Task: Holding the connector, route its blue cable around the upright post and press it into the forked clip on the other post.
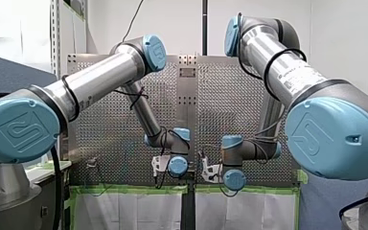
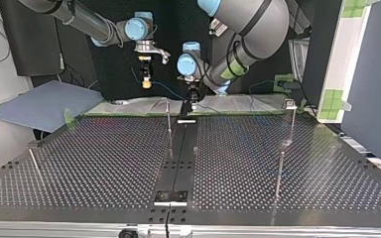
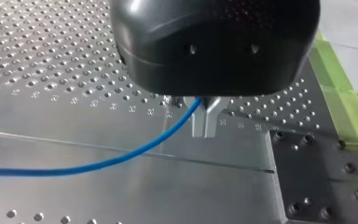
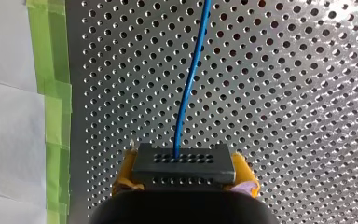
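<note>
Connector (image 4: 184,161) is clamped in the right pincer (image 4: 185,171) between yellow pads (image 4: 123,178) to anchor the blue cable (image 4: 191,79). The left pincer (image 3: 206,133), fingertips closed, encloses the cable, presumably as a guide.

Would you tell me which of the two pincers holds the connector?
My right pincer: its yellow pads clamp the grey connector; my left pincer holds only the blue cable.

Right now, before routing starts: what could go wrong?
1. The right hand holds the connector only by its ends; a pull on the cable could twist it loose.
2. The left hand pinches the cable low over the table; it may scrape.
3. The post is thin; with both hands close together, a swing around it could bump it.
</note>
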Controlling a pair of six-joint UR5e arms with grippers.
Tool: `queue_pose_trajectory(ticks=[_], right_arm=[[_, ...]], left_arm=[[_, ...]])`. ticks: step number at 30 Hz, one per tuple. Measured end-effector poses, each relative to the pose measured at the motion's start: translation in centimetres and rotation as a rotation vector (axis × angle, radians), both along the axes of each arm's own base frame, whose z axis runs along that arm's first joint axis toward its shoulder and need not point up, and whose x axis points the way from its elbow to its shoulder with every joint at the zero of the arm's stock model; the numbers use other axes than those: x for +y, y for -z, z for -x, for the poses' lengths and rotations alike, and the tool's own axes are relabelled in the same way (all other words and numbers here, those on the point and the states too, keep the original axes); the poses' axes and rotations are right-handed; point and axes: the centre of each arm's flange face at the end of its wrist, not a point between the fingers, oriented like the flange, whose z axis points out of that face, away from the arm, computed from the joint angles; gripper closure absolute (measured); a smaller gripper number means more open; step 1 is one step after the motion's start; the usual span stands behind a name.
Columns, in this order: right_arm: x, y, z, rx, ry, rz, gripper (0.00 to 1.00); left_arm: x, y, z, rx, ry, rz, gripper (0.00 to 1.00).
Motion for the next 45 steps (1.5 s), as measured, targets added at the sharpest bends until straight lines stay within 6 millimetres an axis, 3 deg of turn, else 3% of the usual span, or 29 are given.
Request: queue_pose_trajectory(ticks=[9,36,45], right_arm=[[-0.3,0.0,0.3,-0.004,0.010,0.003,1.00],[-2.0,-0.3,1.0,-0.001,0.035,0.016,1.00],[-3.8,-0.7,1.9,-0.001,0.049,0.030,1.00]], left_arm=[[0.0,-0.1,-0.1,-0.013,-0.009,0.008,1.00],[-2.6,-0.3,1.9,-0.026,0.048,0.019,1.00],[-2.7,-0.3,2.0,-0.026,0.044,0.031,1.00]])
